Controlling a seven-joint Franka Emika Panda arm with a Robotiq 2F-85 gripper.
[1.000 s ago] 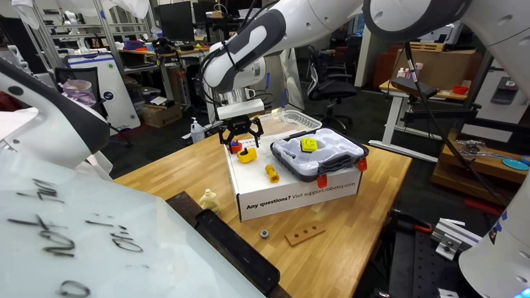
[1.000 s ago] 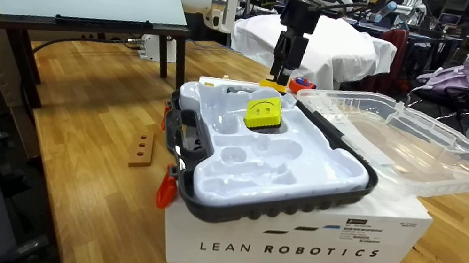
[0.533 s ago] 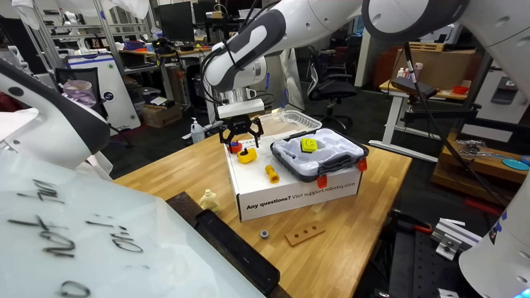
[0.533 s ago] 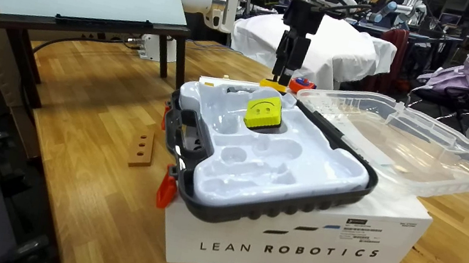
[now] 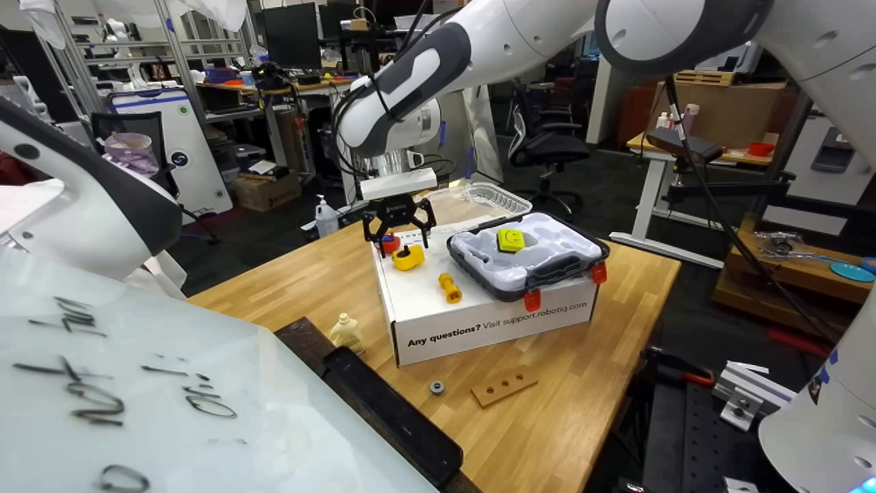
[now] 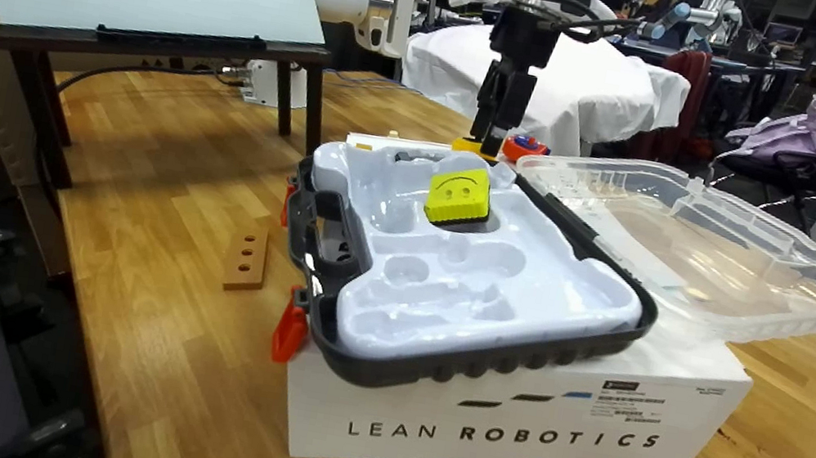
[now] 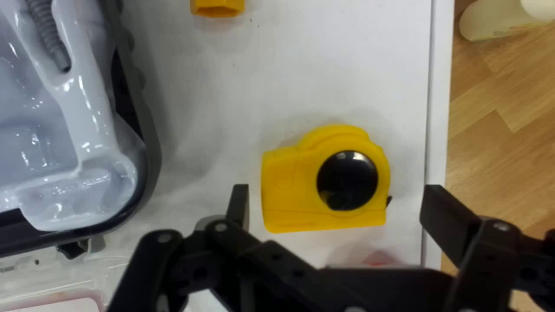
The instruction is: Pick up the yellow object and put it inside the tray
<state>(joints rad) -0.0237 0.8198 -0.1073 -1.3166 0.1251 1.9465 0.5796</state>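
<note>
The bench (image 5: 551, 441) has a pale wooden top. Directly on it sit a white box (image 5: 419, 296) with printed sides and, near its corner, an upright cream bottle (image 5: 346, 334). A grey ring (image 5: 436, 388) and a wooden bar (image 5: 505, 390) with 3 holes lie apart.

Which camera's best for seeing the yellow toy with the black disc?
The wrist view: the yellow toy shows whole and large from above. Both exterior views show it smaller; in an exterior view only a strip of it shows beyond the tray.
</note>
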